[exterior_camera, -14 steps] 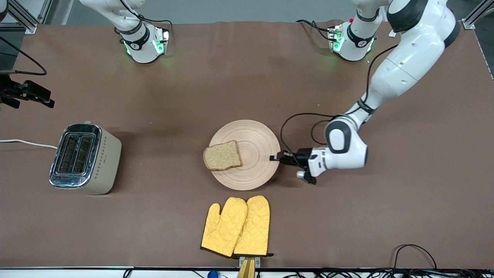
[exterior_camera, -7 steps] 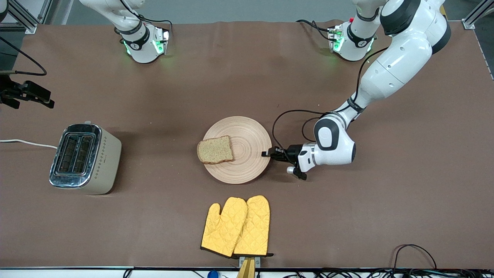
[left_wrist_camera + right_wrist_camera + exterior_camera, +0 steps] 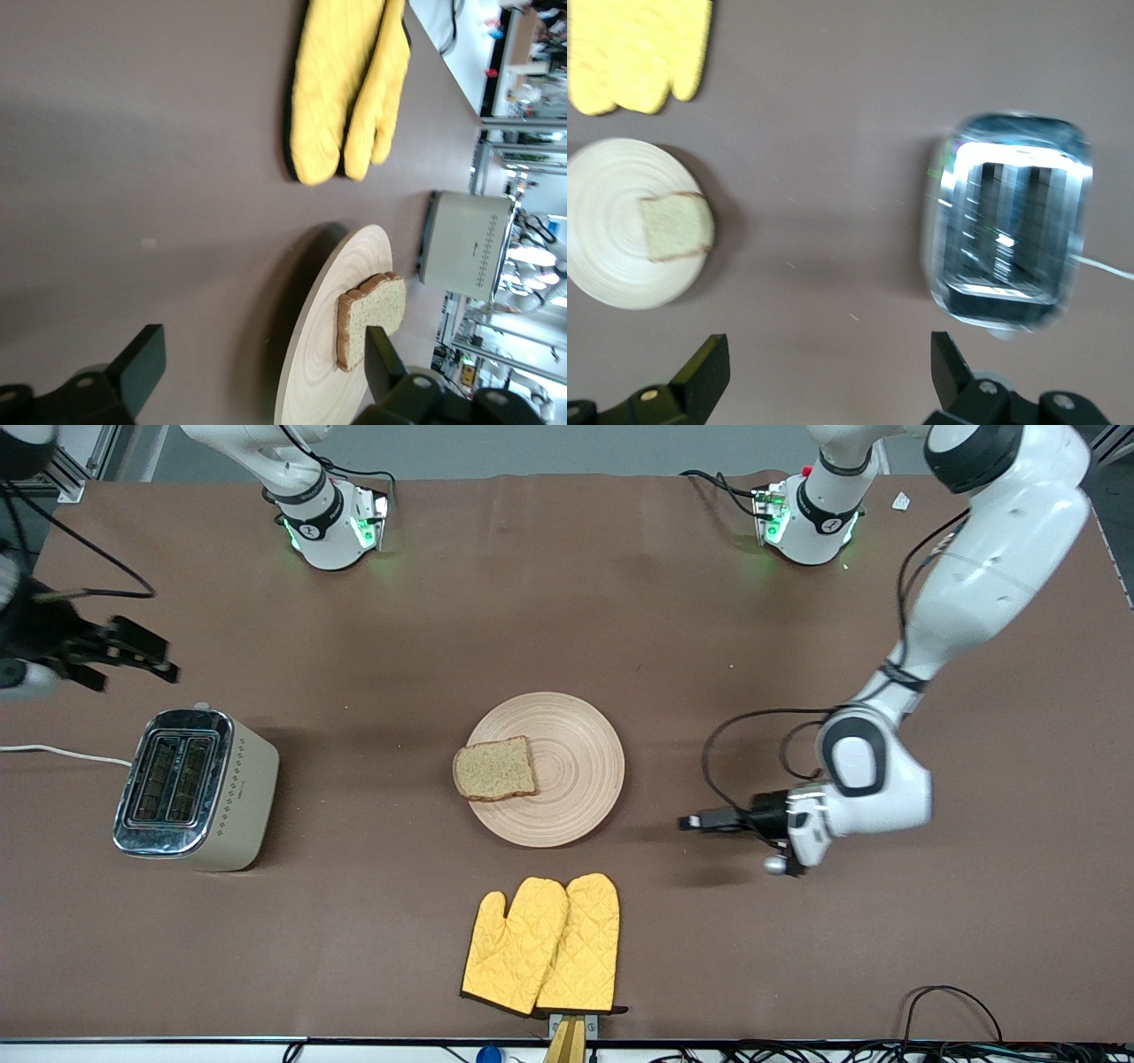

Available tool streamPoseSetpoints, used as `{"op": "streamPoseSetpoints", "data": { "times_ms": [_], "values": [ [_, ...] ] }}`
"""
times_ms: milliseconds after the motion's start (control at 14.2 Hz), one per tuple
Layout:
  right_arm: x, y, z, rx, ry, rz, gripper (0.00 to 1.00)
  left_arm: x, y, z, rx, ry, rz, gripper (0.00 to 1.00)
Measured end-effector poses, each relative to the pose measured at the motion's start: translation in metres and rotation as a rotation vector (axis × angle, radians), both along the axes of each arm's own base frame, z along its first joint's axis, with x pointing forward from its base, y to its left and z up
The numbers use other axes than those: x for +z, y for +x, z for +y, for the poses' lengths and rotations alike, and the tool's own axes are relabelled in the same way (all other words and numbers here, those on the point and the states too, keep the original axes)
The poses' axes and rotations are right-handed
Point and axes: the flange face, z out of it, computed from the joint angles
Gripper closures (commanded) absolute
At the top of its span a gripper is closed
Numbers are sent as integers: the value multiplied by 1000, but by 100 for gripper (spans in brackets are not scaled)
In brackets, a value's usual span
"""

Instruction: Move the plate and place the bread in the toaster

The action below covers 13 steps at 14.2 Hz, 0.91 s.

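Note:
The pale wooden plate (image 3: 576, 771) lies flat at the table's middle. The brown bread (image 3: 494, 769) slice rests on the side of it toward the right arm's end. The cream toaster (image 3: 190, 788) with its chrome top stands at the right arm's end, both slots bare. My left gripper (image 3: 693, 822) is open and low over bare table, apart from the plate, toward the left arm's end. Its wrist view shows the plate (image 3: 323, 354), bread (image 3: 376, 319) and toaster (image 3: 465, 239). My right gripper (image 3: 159, 660) hangs open over the table beside the toaster (image 3: 1010, 226).
A pair of yellow oven mitts (image 3: 545, 943) lies nearer to the front camera than the plate, close to the table's edge. The toaster's white cord (image 3: 62, 755) runs off the right arm's end. Brown table (image 3: 797, 957) surrounds everything.
The left gripper slid the plate toward the right arm's end, then opened, let go of its rim and drew back toward the left arm's end. The right gripper shifted inward a little.

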Motion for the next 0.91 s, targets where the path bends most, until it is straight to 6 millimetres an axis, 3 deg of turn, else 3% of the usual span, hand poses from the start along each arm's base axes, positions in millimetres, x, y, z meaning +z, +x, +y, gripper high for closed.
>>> {"op": "streamPoseSetpoints", "data": {
  "times_ms": [141, 211, 492, 633, 915],
  "values": [
    [-41, 13, 59, 40, 17, 4, 0, 49, 21, 45, 20, 66, 8, 0],
    [-67, 20, 88, 65, 30, 20, 0, 74, 28, 58, 27, 97, 4, 0],
    [-181, 29, 185, 167, 43, 73, 0, 174, 25, 87, 23, 247, 61, 0],
    [-229, 20, 218, 180, 63, 42, 0, 229, 8, 94, 20, 415, 80, 0],
    [-300, 3, 244, 166, 85, 18, 0, 336, -48, 87, -20, 691, 52, 0]
  ]
}}
